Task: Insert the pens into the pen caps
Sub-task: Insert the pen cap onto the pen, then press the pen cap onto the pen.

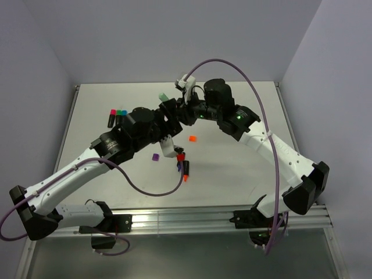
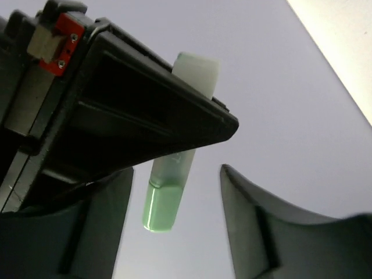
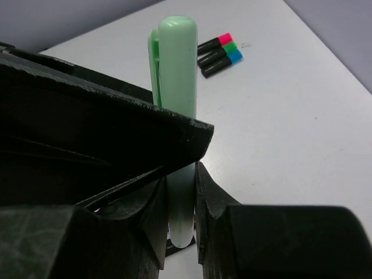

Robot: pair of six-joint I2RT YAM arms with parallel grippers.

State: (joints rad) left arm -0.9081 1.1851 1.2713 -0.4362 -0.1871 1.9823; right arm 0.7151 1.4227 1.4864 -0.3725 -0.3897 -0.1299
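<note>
The right gripper (image 3: 181, 203) is seen closed narrowly on a pale green pen (image 3: 177, 75), which is pinched upright between its 2 fingers, above the middle of the table. The left gripper (image 2: 177, 170) is held wide around the same pen; a gap is visible on each side, and no contact is seen.

In the right wrist view, 3 black pens (image 3: 220, 54) with pink, green and blue tips are shown lying side by side on the white table (image 3: 290, 133). Only in the top view are an orange cap (image 1: 192, 139), a purple cap (image 1: 155, 157) and an orange-tipped pen (image 1: 186, 171) found, near the centre. In the left wrist view only wall is seen behind the pen.

The table is enclosed by pale lilac-grey walls (image 1: 174, 35).
</note>
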